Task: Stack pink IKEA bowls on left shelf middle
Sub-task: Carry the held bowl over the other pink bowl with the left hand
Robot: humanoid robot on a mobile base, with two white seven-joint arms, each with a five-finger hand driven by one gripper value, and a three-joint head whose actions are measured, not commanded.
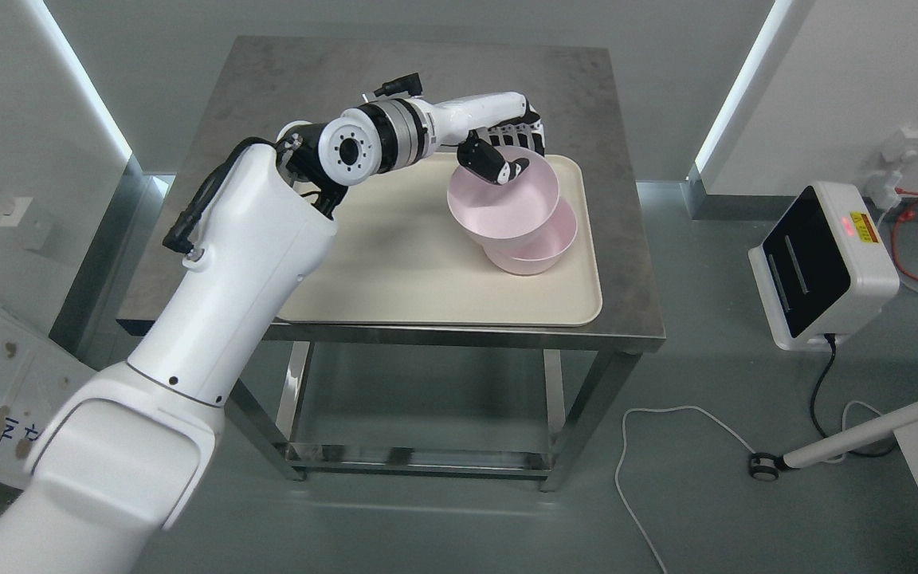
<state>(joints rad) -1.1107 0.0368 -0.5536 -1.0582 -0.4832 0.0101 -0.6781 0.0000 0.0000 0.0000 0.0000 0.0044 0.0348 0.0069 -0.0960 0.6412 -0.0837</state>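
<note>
Your left hand (507, 151) grips far rim of upper pink bowl (503, 199): thumb inside, fingers (524, 134) curled over outside wall. Bowl tilted, mouth facing you, overlapping lower pink bowl (535, 247) just nearer and to right; cannot tell whether it rests on it or hangs clear. Both over right part of cream tray (395, 263) on steel table (331, 72). Right hand out of view. Key relation: lower bowl sits below held one, offset toward you. Judgement: level bowl, shift it nearer, then lower to nest. Watch for rim catching rim.
</note>
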